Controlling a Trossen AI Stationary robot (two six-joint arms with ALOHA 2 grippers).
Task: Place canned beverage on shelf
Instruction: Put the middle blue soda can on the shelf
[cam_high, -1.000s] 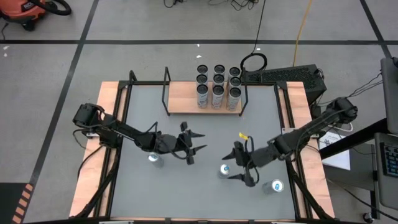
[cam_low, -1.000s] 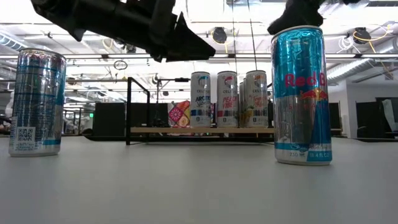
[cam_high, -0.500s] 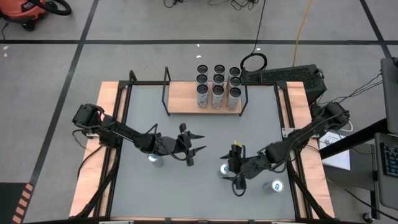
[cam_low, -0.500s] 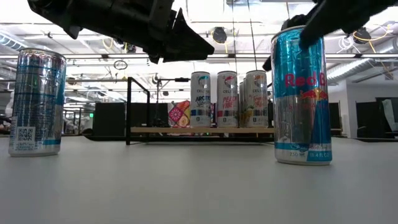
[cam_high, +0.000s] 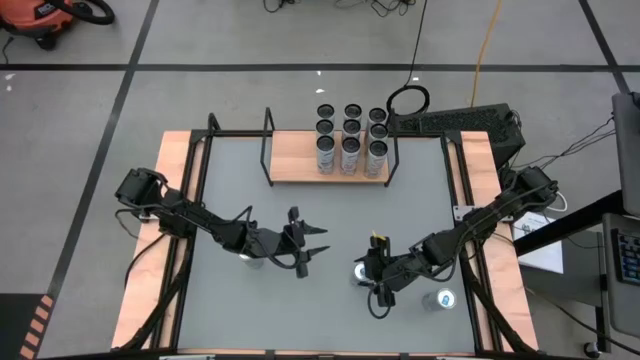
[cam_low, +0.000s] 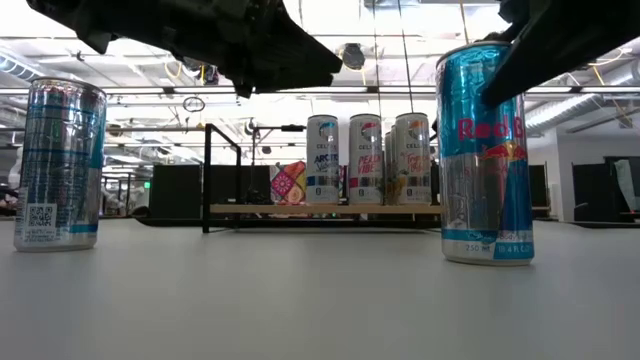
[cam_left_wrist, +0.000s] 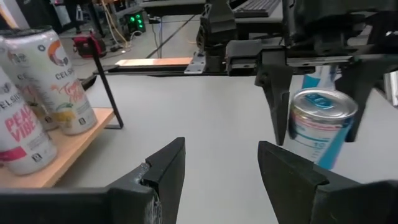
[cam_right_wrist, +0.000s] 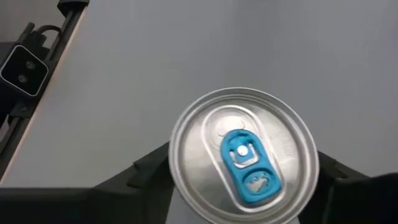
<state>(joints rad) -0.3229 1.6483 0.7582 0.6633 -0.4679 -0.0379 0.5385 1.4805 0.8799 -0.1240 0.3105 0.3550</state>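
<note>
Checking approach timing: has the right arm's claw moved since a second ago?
Yes. In the high view the right claw has shifted left and nearer, away from the light-wood shelf, and now straddles the blue-tabbed silver can.

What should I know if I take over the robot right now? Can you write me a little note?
Right claw: over the middle blue can, a finger on each side of it, closing; I cannot tell if it grips yet. The can stands on the table.
Left claw: open and empty, hovering above the table, left of the middle.
Shelf: at the table's far edge, with nine cans already standing on its right part.
Left to do: three cans are on the table, the middle one, one under the left arm and one near the right front. They go up on the shelf.
</note>
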